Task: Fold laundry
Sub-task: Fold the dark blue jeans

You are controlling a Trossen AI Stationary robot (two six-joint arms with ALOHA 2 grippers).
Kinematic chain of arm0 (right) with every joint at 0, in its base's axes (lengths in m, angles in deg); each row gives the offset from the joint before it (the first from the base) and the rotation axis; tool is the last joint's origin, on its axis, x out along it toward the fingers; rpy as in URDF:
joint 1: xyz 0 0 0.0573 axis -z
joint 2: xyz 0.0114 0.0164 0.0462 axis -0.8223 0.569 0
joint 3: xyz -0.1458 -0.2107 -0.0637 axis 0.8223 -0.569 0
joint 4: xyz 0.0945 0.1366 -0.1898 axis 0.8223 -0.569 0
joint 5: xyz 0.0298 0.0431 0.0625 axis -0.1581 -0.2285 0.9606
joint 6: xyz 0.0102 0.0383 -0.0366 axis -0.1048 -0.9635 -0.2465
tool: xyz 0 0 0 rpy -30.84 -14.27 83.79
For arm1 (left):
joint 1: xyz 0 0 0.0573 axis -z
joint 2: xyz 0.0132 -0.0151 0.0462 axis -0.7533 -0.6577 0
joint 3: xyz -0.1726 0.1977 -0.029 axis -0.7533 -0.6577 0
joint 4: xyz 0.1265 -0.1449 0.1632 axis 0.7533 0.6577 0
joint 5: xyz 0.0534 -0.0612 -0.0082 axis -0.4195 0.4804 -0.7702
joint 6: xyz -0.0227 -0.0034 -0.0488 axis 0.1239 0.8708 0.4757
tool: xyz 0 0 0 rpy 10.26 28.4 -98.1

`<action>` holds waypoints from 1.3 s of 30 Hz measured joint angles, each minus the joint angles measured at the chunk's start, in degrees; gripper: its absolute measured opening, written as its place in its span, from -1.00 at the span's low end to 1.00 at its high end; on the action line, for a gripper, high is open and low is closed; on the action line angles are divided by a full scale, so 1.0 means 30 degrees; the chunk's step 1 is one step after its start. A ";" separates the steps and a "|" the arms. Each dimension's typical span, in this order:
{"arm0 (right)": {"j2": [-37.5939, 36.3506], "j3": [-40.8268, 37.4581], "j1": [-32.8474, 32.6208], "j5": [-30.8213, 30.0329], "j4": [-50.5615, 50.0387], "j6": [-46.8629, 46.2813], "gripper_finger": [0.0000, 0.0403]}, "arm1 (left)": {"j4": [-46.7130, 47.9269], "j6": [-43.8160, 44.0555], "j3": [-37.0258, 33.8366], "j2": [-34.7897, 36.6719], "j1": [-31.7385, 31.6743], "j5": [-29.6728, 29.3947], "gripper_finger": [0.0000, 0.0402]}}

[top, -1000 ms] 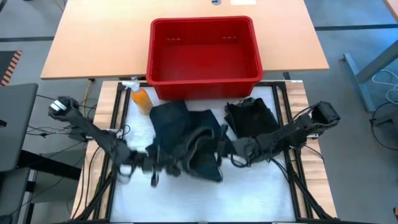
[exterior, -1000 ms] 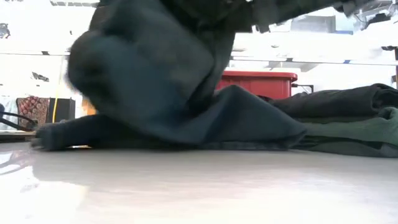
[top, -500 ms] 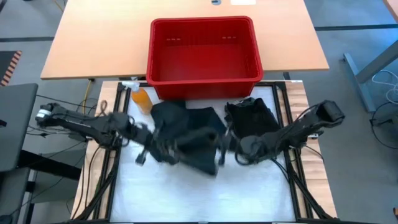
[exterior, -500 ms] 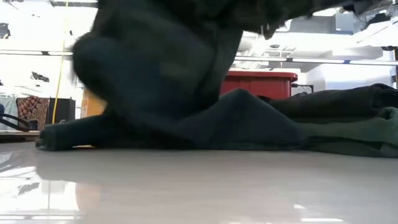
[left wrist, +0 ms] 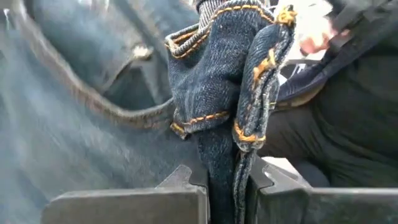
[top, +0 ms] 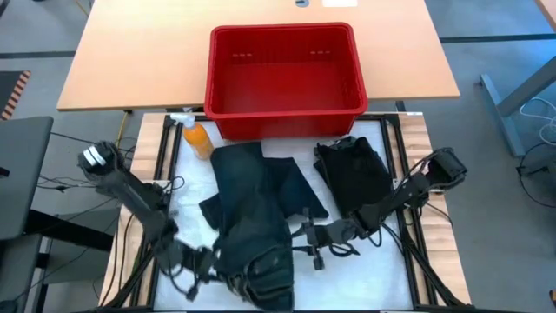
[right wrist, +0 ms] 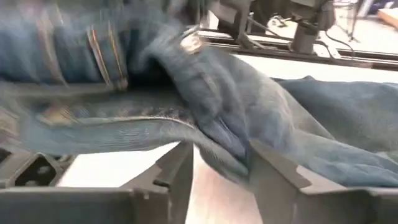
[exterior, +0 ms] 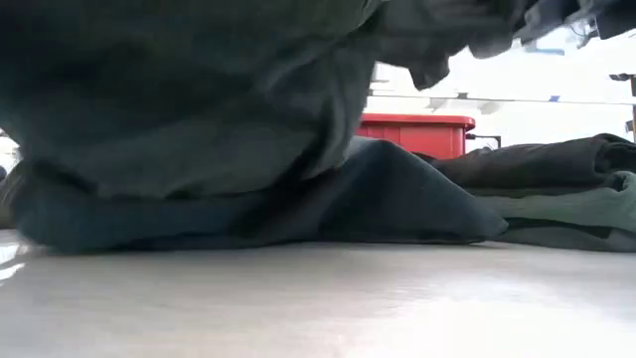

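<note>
Since a second ago, both arms have dragged the dark blue denim jeans (top: 252, 226) toward the near edge of the white tabletop (top: 365, 278). Left gripper (top: 208, 261) jaws are clamped on a waistband fold; right gripper (top: 306, 236) jaws stand apart around denim, beside folded dark garments (top: 352, 174).

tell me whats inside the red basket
The high view shows the red basket holding nothing: only its bare red floor and ribbed walls. The low view shows just its rim behind the jeans, so its inside is hidden there.
</note>
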 joint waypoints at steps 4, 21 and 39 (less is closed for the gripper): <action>-0.1789 0.0261 0.0267 0.1133 -0.2679 -0.0044 -0.02 | -0.2152 0.4231 0.0000 -0.3992 0.1981 -0.2938 -0.94; 0.1256 0.5259 0.7634 0.0834 -0.4866 -0.4928 0.15 | -0.2718 1.1680 0.0109 -0.7753 0.4441 -0.7874 -0.93; 1.0286 1.3324 1.1270 0.0145 -1.0685 -0.6496 0.12 | -0.2704 1.1497 0.0109 -0.7753 0.4846 -0.7288 -0.91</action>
